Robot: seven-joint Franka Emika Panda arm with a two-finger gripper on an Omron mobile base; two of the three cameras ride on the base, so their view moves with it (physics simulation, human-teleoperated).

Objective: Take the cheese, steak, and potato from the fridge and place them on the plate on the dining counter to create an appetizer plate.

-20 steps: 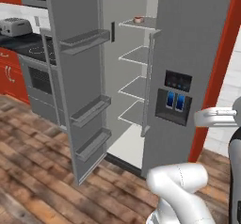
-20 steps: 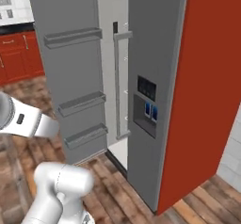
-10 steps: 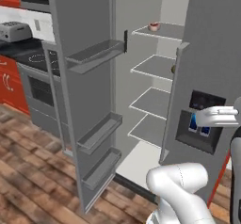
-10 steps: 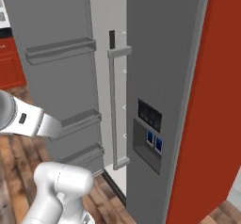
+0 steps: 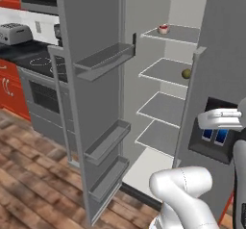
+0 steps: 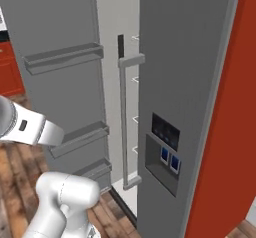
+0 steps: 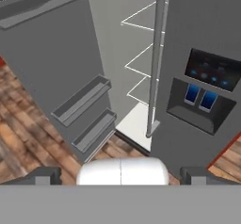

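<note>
The fridge stands close in front of me with its left door swung open and its right door shut. A small red steak lies on the top shelf. The round olive-brown potato sits on the shelf below, at the edge of the shut door. In the hand view my gripper is open with nothing between its fingertips. It faces the gap between the doors, well short of the shelves. The cheese, the plate and the dining counter are out of view.
The open door's bins jut out on the left. A dark dispenser panel is set in the shut door. A stove, a toaster and red cabinets stand to the left. A red panel flanks the fridge on the right.
The whole picture has shifted: the base has driven closer, so the fridge looms larger and the shelves are nearer. The gripper stays open.
</note>
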